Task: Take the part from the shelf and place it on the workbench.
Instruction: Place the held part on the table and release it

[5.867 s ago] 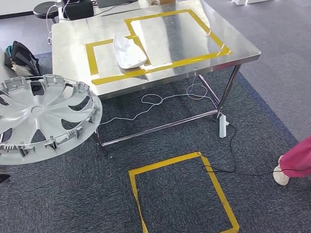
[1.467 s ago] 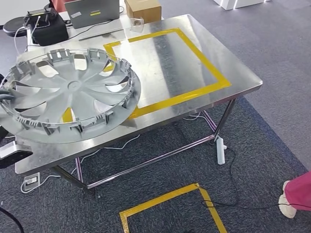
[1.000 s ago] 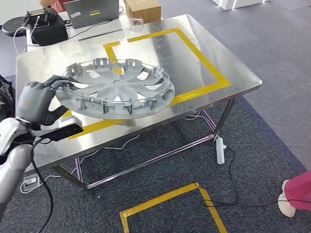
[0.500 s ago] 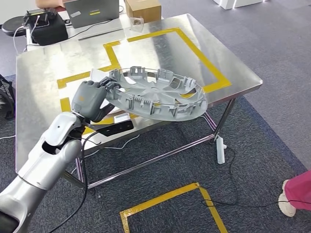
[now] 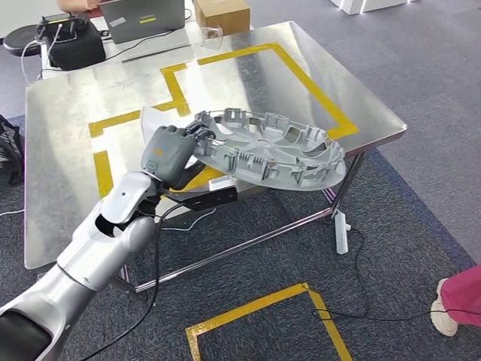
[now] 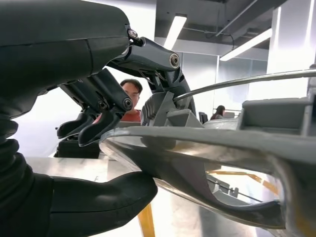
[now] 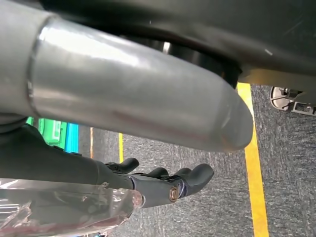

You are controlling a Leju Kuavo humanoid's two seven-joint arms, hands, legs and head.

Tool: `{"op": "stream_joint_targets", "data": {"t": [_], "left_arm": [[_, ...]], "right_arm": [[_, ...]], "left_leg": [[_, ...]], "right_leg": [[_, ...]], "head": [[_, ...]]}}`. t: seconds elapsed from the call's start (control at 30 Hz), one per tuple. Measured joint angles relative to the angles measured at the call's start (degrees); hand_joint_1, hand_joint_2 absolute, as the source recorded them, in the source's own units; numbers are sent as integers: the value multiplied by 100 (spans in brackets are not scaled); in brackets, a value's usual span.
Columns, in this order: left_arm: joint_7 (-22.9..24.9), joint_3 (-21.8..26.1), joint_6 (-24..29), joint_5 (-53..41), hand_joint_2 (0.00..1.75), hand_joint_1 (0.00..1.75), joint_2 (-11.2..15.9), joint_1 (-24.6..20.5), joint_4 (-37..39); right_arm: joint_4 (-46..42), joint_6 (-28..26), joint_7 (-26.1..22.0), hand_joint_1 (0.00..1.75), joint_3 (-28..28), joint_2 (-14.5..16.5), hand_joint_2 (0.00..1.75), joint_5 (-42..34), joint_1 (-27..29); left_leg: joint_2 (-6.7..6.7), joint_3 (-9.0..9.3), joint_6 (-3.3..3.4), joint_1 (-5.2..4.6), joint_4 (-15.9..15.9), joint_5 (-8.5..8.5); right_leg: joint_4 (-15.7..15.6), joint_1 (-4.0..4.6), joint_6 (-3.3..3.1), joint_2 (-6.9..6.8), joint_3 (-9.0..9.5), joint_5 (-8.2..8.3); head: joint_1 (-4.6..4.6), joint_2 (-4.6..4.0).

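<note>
The part is a large silver hubcap (image 5: 272, 147), lying nearly flat with its clip side up, in the air over the front edge of the steel workbench (image 5: 62, 173). My left hand (image 5: 170, 154) grips its rim at the left side. In the left wrist view my left hand (image 6: 74, 64) has its fingers over the hubcap's (image 6: 209, 148) rim and its thumb beneath. My right hand (image 7: 164, 182) hangs over the carpet with fingers stretched out and nothing in them.
A white curved part (image 5: 149, 120) lies on the bench behind my hand, inside yellow tape outlines. A laptop (image 5: 142, 15), a cardboard box (image 5: 221, 13) and a black case (image 5: 71, 41) sit at the far edge. A yellow floor square (image 5: 267, 316), power strip (image 5: 340, 229) and a person's shoe (image 5: 445, 320) lie below.
The view closed in on the bench since the earliest frame. Over the last second my left arm swung the hubcap rightward across the bench and levelled it near the front edge.
</note>
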Motion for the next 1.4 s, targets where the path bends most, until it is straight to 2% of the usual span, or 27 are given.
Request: {"op": "stream_joint_targets", "data": {"t": [0.17,0.3,0.5,0.7,0.87,0.97,1.0,1.03,1.13,1.17,1.2,1.23,1.27,1.3,1.33,1.37,1.4], "left_arm": [[386,-296,-70,-312,175,175,-330,-185,306],[487,-457,-65,-361,175,175,-506,-269,515],[498,-582,-47,-329,175,175,-586,-347,685],[509,-609,-35,-280,175,175,-579,-377,790],[512,-607,-28,-265,175,175,-561,-386,826],[515,-599,-25,-243,175,175,-547,-394,831],[519,-595,-23,-231,175,175,-547,-403,831],[524,-593,-21,-221,175,175,-549,-411,831],[562,-593,-16,-201,175,175,-553,-416,834],[576,-593,-15,-198,175,175,-553,-410,835],[588,-594,-16,-196,175,175,-553,-404,835],[600,-594,-17,-196,175,175,-554,-397,835],[608,-593,-18,-196,175,175,-557,-393,835],[616,-592,-19,-196,175,175,-560,-395,835],[621,-591,-21,-196,175,175,-564,-401,836],[626,-588,-19,-196,175,175,-568,-410,836],[634,-586,-17,-196,175,175,-570,-418,838]], "right_arm": [[-3,-11,0,0,-2,31,0,3,-2],[-4,-15,-1,0,-23,38,0,-45,-3],[-4,18,-1,0,-132,39,0,-134,-1],[-4,40,-1,0,-186,39,0,-149,0],[-4,44,-1,0,-225,40,0,-134,-1],[-7,42,-1,0,-232,40,0,-110,-11],[-9,39,-1,0,-232,40,0,-100,-14],[-11,35,-1,0,-233,39,0,-92,-15],[-13,18,-1,0,-234,37,0,-78,-6],[-13,14,-2,0,-235,37,0,-75,-5],[-13,11,-2,0,-235,37,0,-71,-5],[-14,7,-3,0,-236,36,0,-67,-5],[-15,4,-3,0,-236,35,0,-61,-6],[-16,2,-2,0,-237,37,0,-56,-4],[-16,1,-2,0,-237,38,0,-51,-4],[-17,0,-3,0,-238,39,0,-48,-4],[-16,0,-3,0,-238,41,0,-46,-4]], "left_leg": [[0,-1,1,-6,0,1],[0,-1,2,-7,0,1],[0,-2,5,-8,2,2],[0,-10,35,-31,17,-6],[0,-38,103,-68,57,-24],[3,-37,182,-68,12,6],[7,-24,216,-53,-24,28],[9,-10,244,-36,-58,47],[11,4,278,-22,-74,46],[10,12,276,-21,-72,36],[8,27,266,-15,-69,21],[6,51,245,-4,-62,-3],[4,79,213,9,-45,-38],[3,97,173,12,-22,-77],[1,93,135,7,22,-111],[1,78,102,-3,55,-132],[4,56,79,-16,77,-139]], "right_leg": [[0,-6,5,0,0,3],[0,-8,7,1,-1,5],[-1,-9,7,1,-1,5],[-4,-33,27,1,-1,15],[-9,-69,84,0,-3,24],[-40,-81,149,-2,-6,36],[16,-79,169,0,-46,-1],[201,-76,185,1,-148,-95],[1326,-76,224,4,-755,-524],[1584,-77,234,3,-917,-560],[1621,-79,243,1,-976,-478],[1409,-84,249,-5,-912,-286],[1029,-92,258,-20,-758,-39],[659,-87,268,-37,-580,133],[351,-86,250,-47,-430,222],[193,-83,216,-49,-352,235],[169,-72,170,-36,-335,184]], "head": [[-1,0],[0,0],[-1,0],[-1,0],[-2,0],[-2,0],[1,0],[7,0],[14,0],[13,0],[15,0],[13,0],[14,0],[21,0],[29,0],[23,0],[17,0]]}}
